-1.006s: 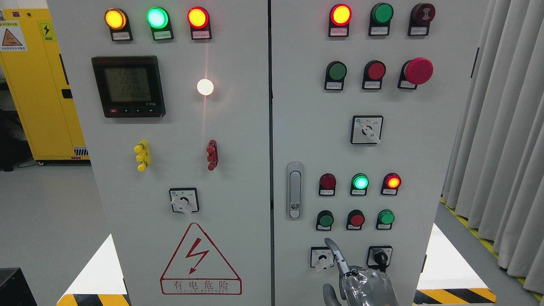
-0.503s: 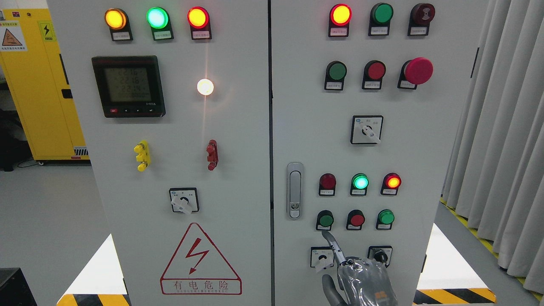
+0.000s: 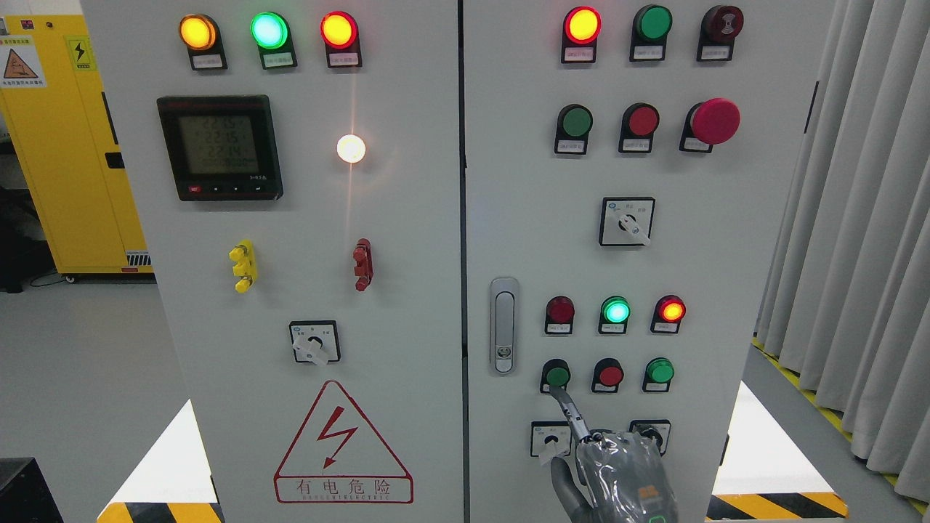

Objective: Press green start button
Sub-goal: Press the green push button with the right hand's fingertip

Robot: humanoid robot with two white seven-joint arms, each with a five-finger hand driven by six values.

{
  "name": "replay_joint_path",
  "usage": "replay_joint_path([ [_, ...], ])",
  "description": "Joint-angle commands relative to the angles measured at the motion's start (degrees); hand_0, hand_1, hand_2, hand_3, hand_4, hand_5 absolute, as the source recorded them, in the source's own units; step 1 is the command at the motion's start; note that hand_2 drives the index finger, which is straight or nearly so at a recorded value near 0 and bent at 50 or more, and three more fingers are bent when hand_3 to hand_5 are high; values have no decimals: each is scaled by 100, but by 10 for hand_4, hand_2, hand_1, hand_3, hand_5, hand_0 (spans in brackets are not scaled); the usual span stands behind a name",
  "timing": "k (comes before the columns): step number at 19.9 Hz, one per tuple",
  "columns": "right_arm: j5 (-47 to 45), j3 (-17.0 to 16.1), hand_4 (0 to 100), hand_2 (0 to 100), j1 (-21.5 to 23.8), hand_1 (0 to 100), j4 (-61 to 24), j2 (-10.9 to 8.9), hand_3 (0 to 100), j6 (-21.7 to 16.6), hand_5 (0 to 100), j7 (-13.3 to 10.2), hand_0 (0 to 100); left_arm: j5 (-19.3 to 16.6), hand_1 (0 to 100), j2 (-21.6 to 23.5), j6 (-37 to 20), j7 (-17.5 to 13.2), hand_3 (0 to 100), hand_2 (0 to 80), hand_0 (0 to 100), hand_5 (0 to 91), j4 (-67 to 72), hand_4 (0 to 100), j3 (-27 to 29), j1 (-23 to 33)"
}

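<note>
Two cabinet doors (image 3: 407, 290); nine round indicator lamps (image 3: 269, 30), seven lit; six flush push buttons (image 3: 557, 376), three green and three red; one red mushroom button (image 3: 715, 120); four rotary selector switches (image 3: 627, 222); one digital meter (image 3: 219, 147); one hand (image 3: 617, 476).

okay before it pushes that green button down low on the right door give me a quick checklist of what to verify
1. Target: green button, leftmost in the bottom button row of the right door: in view, unobstructed, ok.
2. Pointing finger of the right hand: tip sits just below the button, aimed up at it, ok.
3. Contact: tip looks short of the button face; whether it touches, cannot tell.
4. Red button next door: clear of the finger, ok.
5. Rotary switch under the finger: hand passes close in front; touching or not, cannot tell.
6. Left hand: not in view, cannot tell.
</note>
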Motion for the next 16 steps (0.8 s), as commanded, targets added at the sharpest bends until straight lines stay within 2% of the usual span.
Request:
replay_joint_path([
  [1,-19,-142,958,0,-73,932,111,0,966,-5,1000,60,658,1,556,0,1,-4,0,0,120,0,0,0,1,1],
  [3,-46,-195,958,0,-91,932,111,9,967,-5,1000,192,659,1,556,0,1,-4,0,0,120,0,0,0,-7,-8],
  [16,-63,-221,959,0,-196,929,67,0,968,-14,1000,210,681,1,556,0,1,-4,0,0,120,0,0,0,1,1],
])
